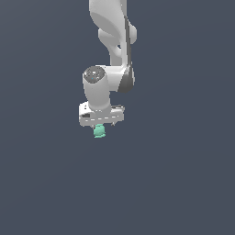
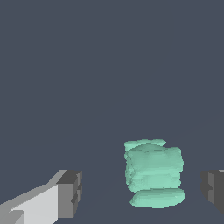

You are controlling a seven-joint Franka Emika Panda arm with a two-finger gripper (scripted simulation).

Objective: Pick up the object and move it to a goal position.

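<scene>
The object (image 2: 153, 173) is a small mint-green lumpy blob with horizontal ridges. In the wrist view it stands between the two dark finger pads (image 2: 70, 192), with a gap on each side, wider toward one pad than the other. My gripper (image 2: 142, 192) is open above it and touches it on neither side. In the exterior view the object (image 1: 99, 132) shows just under the white hand of the gripper (image 1: 100, 127), near the middle of the picture. The fingers themselves are hard to make out there.
A plain dark grey-blue ground (image 1: 183, 183) fills both views. The white arm (image 1: 114, 41) rises from the hand toward the top of the exterior view. No other object shows.
</scene>
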